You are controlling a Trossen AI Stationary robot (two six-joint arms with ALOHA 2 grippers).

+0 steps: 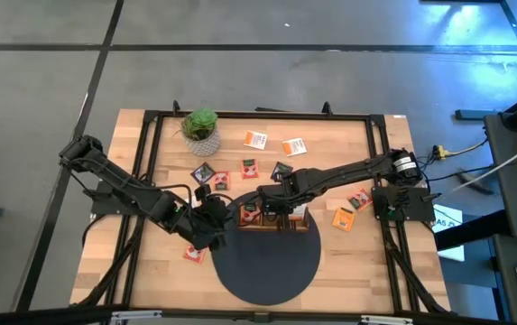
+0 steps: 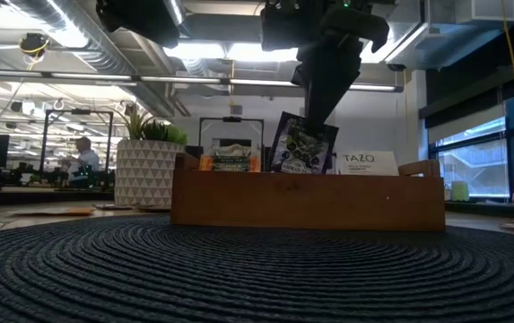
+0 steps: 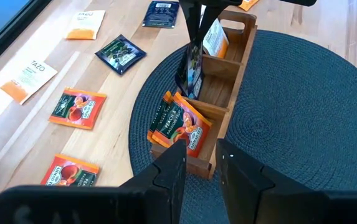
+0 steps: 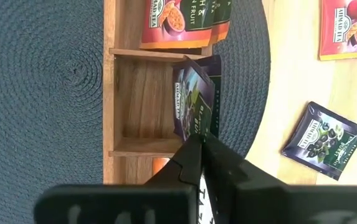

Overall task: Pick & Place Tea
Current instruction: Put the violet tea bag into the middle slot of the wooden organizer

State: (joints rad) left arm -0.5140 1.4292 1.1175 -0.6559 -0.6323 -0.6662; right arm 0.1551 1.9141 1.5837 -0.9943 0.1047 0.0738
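Note:
The brown wooden tray (image 1: 296,222) stands on a round dark mat (image 1: 267,262). My right gripper (image 4: 201,144) hangs over the tray's middle compartment, shut on a purple tea packet (image 4: 194,96), which also shows in the low view (image 2: 301,144). One end compartment holds orange-red packets (image 3: 179,124) and the other a white-orange one (image 3: 215,38). My left gripper (image 3: 202,168) hovers open and empty at the tray's left end, above the mat's edge. More packets lie flat on the wood (image 3: 77,107). My right gripper pinches the purple packet by its upper edge (image 4: 197,127) between the two fingers, coming from above and pointing down. The packet hangs tilted below the fingers, its lower end down inside the tray's middle compartment (image 3: 218,93); the tray wall hides whether it touches the bottom.
A small potted plant (image 1: 201,128) stands near the table's far left. Loose packets lie behind the tray (image 1: 255,139) (image 1: 294,146), to its right (image 1: 343,218) and at the mat's left edge (image 1: 193,255). The near half of the mat is bare.

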